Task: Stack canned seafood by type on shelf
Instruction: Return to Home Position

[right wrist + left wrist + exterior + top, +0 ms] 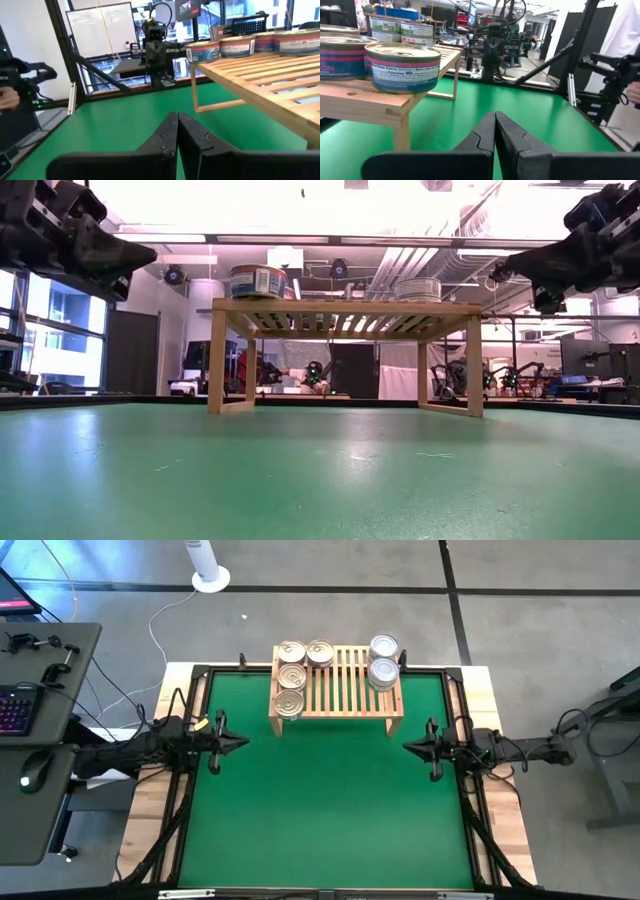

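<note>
Green mat (320, 480): fills foreground of low view; lies flat on pale wooden table (500, 830) and covers most of its top.

Low light-wood slatted shelf (340, 690): stands on short legs at far side of mat, roughly midway between both arms, long side facing front of mat.

Short round metal tins with gold-tan ringed tops (291, 676): sit on left end of shelf. Four tops visible from above: three in a line from front edge to back, fourth just beside rearmost one. Blue-and-pink labels on nearest ones in left wrist view.

Short round metal tins with plain silver tops (383, 673): sit on right end of shelf, well apart from gold-tan group. Two tops visible from above, one behind the other and touching. Green-and-white labels; appear in left wrist view as one layer resting on another; number per stack cannot be told.

Left gripper (240, 740): hovers high above left side of mat, pointing inward, off to left of shelf's front corner and apart from it. Fingers (482, 137) pressed together, clamping nothing.

Right gripper (408, 747): hovers high above right side of mat, pointing inward, just beyond shelf's front right corner and apart from it. Fingers (165, 135) pressed together, clamping nothing.
</note>
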Action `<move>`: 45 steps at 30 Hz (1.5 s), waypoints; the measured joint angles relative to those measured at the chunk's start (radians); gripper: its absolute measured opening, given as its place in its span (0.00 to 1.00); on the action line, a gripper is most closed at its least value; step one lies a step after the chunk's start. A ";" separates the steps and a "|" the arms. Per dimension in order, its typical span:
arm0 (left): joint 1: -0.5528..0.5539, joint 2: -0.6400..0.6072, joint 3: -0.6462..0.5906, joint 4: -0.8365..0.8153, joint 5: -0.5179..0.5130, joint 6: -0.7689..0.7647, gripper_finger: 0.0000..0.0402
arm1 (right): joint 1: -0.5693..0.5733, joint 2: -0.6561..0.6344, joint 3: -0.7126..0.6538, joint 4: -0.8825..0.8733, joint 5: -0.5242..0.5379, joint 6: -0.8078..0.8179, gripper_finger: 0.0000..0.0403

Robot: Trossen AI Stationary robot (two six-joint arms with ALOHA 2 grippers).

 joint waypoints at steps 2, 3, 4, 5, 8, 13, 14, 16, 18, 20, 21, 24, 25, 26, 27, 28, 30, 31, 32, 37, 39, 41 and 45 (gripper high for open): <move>0.000 0.000 0.000 -0.007 0.012 0.011 0.00 | -0.004 0.006 0.000 -0.002 -0.010 -0.002 0.00; 0.000 0.000 0.000 -0.019 0.017 0.017 0.00 | -0.005 0.007 0.000 -0.002 -0.010 -0.001 0.00; 0.000 0.000 -0.004 -0.023 0.018 0.019 0.00 | -0.005 0.009 0.000 -0.002 -0.010 0.007 0.00; 0.000 0.000 -0.018 -0.005 0.018 0.020 0.00 | -0.005 0.010 0.000 -0.002 -0.012 0.010 0.00; 0.000 0.002 -0.079 0.127 0.005 0.036 0.00 | -0.005 0.010 0.000 -0.002 -0.015 0.002 0.00; 0.000 0.010 -0.080 0.127 -0.022 0.060 0.00 | -0.005 0.011 0.000 -0.002 -0.015 0.002 0.00; 0.000 0.013 -0.080 0.125 -0.032 0.069 0.00 | -0.005 0.011 0.000 -0.002 -0.015 0.002 0.00; 0.000 0.019 -0.080 0.120 -0.052 0.080 0.00 | -0.005 0.011 0.000 -0.002 -0.015 0.002 0.00; 0.000 0.024 -0.080 0.121 -0.055 0.081 0.00 | -0.005 0.012 0.000 -0.002 -0.015 0.002 0.00; 0.000 0.027 -0.080 0.119 -0.058 0.081 0.00 | -0.005 0.012 0.000 -0.002 -0.015 0.002 0.00; 0.000 0.025 -0.080 0.120 -0.058 0.081 0.00 | -0.005 0.012 0.000 -0.002 -0.015 0.002 0.00; 0.000 0.026 -0.080 0.119 -0.058 0.081 0.00 | -0.005 0.012 0.000 -0.002 -0.015 0.002 0.00; 0.000 0.025 -0.080 0.120 -0.058 0.081 0.00 | -0.005 0.012 0.000 -0.002 -0.015 0.002 0.00; 0.000 0.026 -0.080 0.120 -0.058 0.081 0.00 | -0.005 0.012 0.000 -0.002 -0.015 0.002 0.00; 0.000 0.026 -0.080 0.120 -0.058 0.081 0.00 | -0.005 0.012 0.000 -0.002 -0.015 0.002 0.00; 0.000 0.026 -0.080 0.120 -0.058 0.080 0.00 | -0.005 0.012 0.000 -0.002 -0.015 0.002 0.00; 0.000 0.026 -0.080 0.120 -0.058 0.081 0.00 | -0.005 0.012 0.000 -0.002 -0.015 0.002 0.00; 0.000 0.026 -0.080 0.120 -0.058 0.081 0.00 | -0.005 0.012 0.000 -0.002 -0.015 0.002 0.00; 0.000 0.026 -0.080 0.120 -0.058 0.081 0.00 | -0.005 0.012 0.000 -0.002 -0.015 0.002 0.00; -0.037 0.026 -0.080 0.118 -0.065 0.038 0.00 | -0.005 0.012 0.000 -0.002 -0.015 0.002 0.00; -0.082 0.025 -0.080 0.118 -0.065 0.043 0.00 | -0.005 0.012 0.000 -0.002 -0.015 0.002 0.00; -0.127 0.012 -0.080 0.117 -0.065 0.045 0.00 | -0.005 0.012 0.000 -0.002 -0.015 0.002 0.00; -0.174 0.001 -0.079 0.115 -0.064 0.042 0.00 | -0.005 0.012 0.000 -0.002 -0.016 0.002 0.00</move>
